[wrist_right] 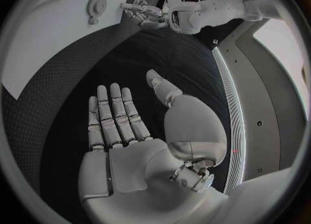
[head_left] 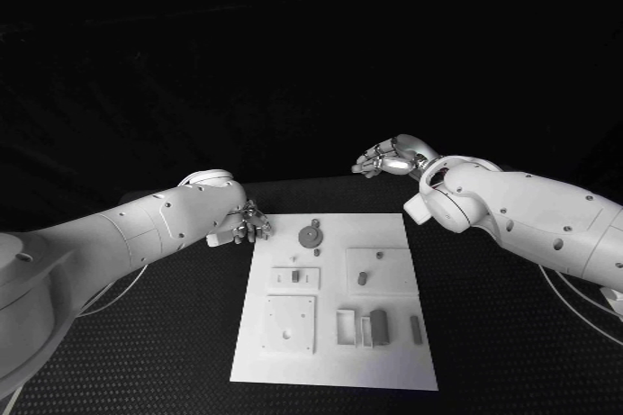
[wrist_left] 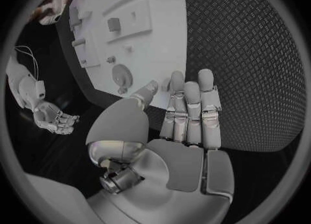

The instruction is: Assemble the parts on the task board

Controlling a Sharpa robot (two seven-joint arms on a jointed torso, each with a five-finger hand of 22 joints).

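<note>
The task board (head_left: pixel 390 361) is a white rectangular plate lying flat in the middle of the black table (head_left: pixel 156 343), its long side running away from the robot. Raised square and rectangular fixtures stand on it, and small grey parts lie on it or stand in them: a round gear-like part (head_left: pixel 311 235) near the far edge, a short peg (head_left: pixel 364 276) in the square fixture on the right, a small piece (head_left: pixel 296 275) in the fixture on the left, a block (head_left: pixel 378 324) beside an upright frame, and a slim bar (head_left: pixel 416 329) near the right edge.

The left hand (head_left: pixel 247 224) hovers just beside the board's far left corner, near the gear-like part and apart from it. In the left wrist view this hand (wrist_left: pixel 188 120) has its fingers straight and side by side, the thumb set off from them, and nothing in its hold; the board (wrist_left: pixel 162 53) lies beyond the fingertips.

The right hand (head_left: pixel 387 159) is raised beyond the board's far right corner, well apart from it. In the right wrist view it (wrist_right: pixel 129 130) is flat, fingers stretched out, holding nothing.
</note>
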